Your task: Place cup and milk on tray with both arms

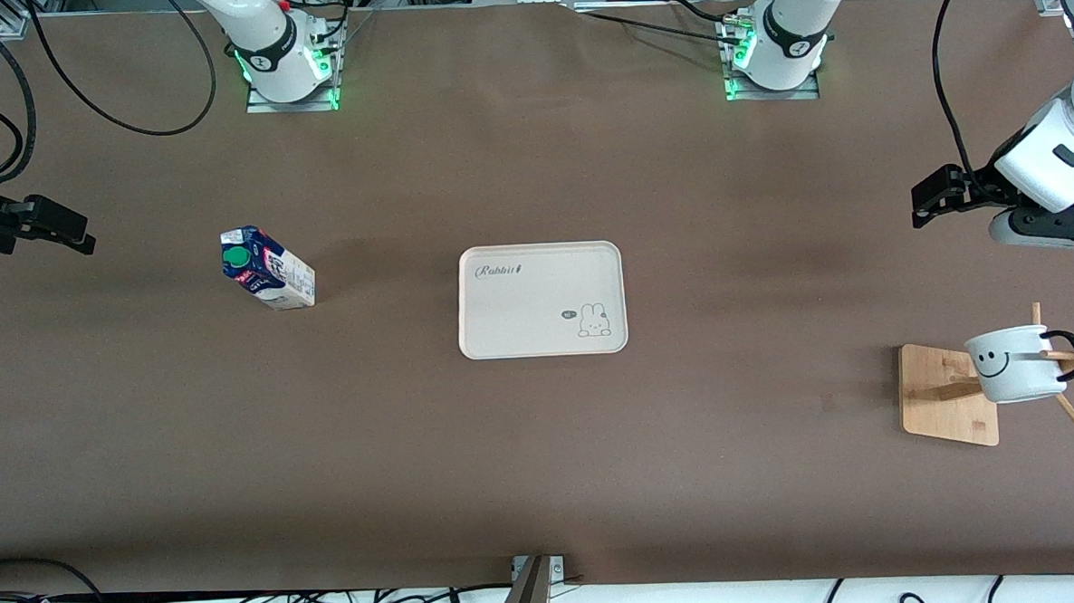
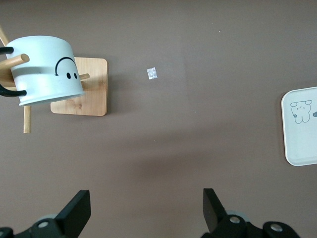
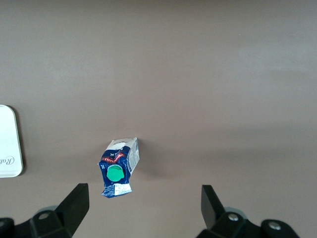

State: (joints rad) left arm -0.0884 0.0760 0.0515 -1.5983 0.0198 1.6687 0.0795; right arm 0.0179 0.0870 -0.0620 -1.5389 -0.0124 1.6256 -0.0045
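Note:
The cream tray [image 1: 541, 299] lies at the table's middle. The milk [image 1: 268, 270] stands on the table toward the right arm's end. The cup [image 1: 1016, 364] hangs tilted on a peg of a wooden stand toward the left arm's end. My left gripper [image 1: 929, 198] is open and empty, over bare table beside the stand. Its wrist view shows its jaws wide apart [image 2: 147, 208], the cup [image 2: 47, 72] and the tray's edge [image 2: 302, 126]. My right gripper [image 1: 67, 230] is open and empty over bare table beside the milk. Its wrist view shows its jaws wide apart [image 3: 143, 206], the milk [image 3: 118, 168] and the tray's edge [image 3: 9, 144].
The stand's flat wooden base [image 1: 944, 392] and slanting pegs sit under and around the cup. A small pale speck [image 2: 152, 73] lies on the table near the stand. Cables run along the table's edge nearest the front camera.

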